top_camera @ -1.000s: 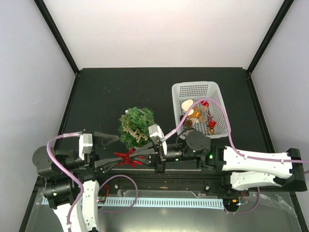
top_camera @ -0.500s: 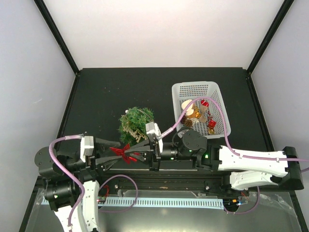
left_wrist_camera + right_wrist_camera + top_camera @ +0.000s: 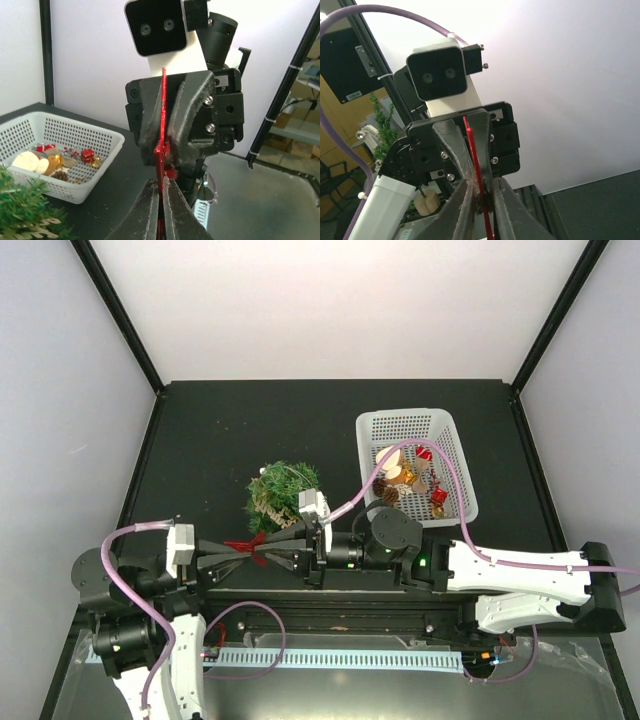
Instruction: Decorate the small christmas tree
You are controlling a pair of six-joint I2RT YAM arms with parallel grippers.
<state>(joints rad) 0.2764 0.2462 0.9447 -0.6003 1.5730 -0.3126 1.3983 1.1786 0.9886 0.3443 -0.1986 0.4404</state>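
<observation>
At the left, near the front edge of the table (image 3: 220,440), the left fingers (image 3: 152,200) point rightward and are closed flat on a thin red ornament (image 3: 255,548). In both wrist views we see that ornament edge-on as a narrow red line, with its long axis running up and down between the two sets of fingers. Just behind this meeting point stands the small christmas tree (image 3: 285,495), in the near middle of the table. We look down onto its bushy crown, so its long axis runs up toward the overhead camera, and a pale cut-out decoration lies among its near branches. Bare black table stretches to the left of the tree and behind it as far as the back edge. In front, both arms crowd close to its near side. The right fingers (image 3: 466,202) point leftward, tip to tip with the left ones, and the red ornament passes between them. The right fingers stand slightly parted. Farther right, apart from the tree, the white mesh basket (image 3: 405,425) sits toward the table's right edge, holding red, gold and pale ornaments (image 3: 410,480).
</observation>
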